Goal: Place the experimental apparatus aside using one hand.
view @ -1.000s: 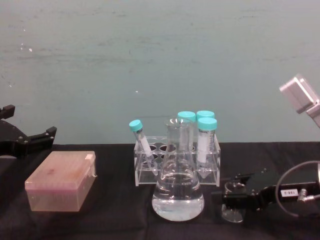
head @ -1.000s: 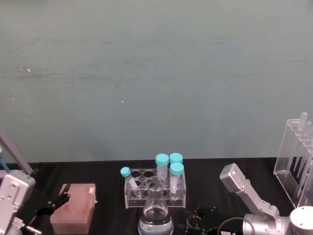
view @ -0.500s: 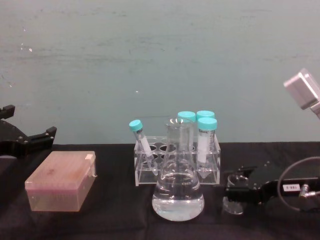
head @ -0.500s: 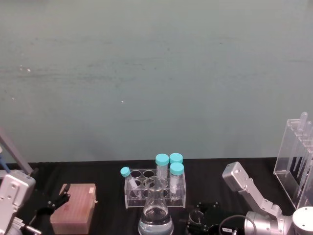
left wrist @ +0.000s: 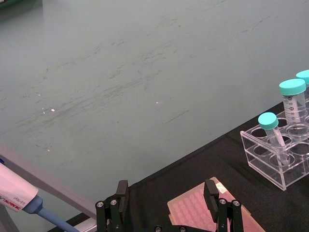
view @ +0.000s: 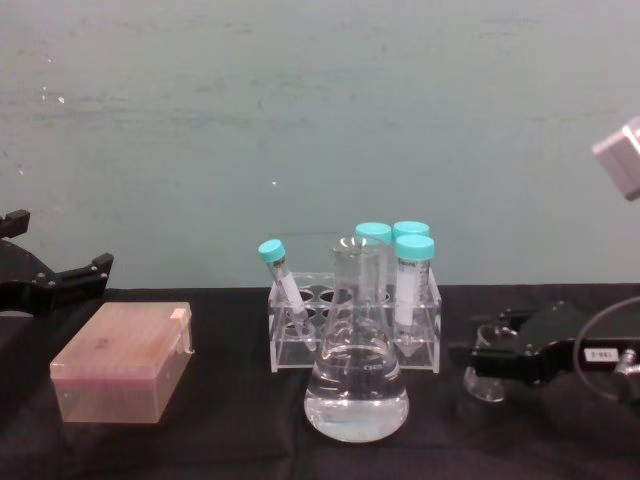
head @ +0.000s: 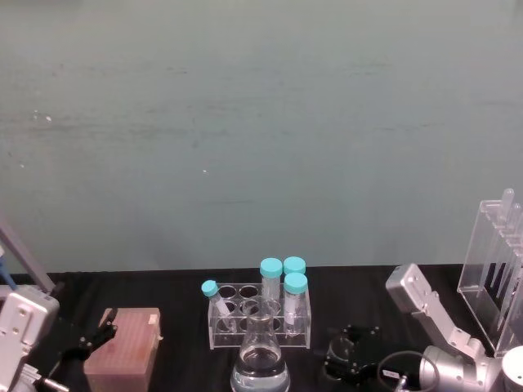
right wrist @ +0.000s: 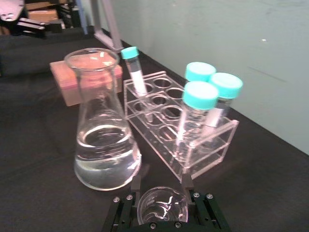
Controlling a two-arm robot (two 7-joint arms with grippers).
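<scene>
The right gripper [view: 497, 358] is clenched on the beaker [view: 481, 377]; in the right wrist view its two fingers [right wrist: 186, 185] press the glass rim from either side. Over the last second the pair has slid steadily rightward from the flask [view: 356, 382]. It began close beside the flask's right flank and is now well apart from it, with bare black cloth [view: 240, 440] between. I cannot tell whether the beaker's base is clear of the cloth or skimming it.

So the beaker is in transit to the side, and the carry looks well along, though it is not yet set down. The tall rack [head: 495, 265] stands further right of the flask, which I judge marks the clearing area. The flask, part-filled with clear liquid, is untouched, with the capped tube rack [view: 353, 325] just behind it, and probably comes next.

The left gripper [left wrist: 166, 192] hangs idle far left of the flask, fingers spread above the pink box [view: 122, 362].
</scene>
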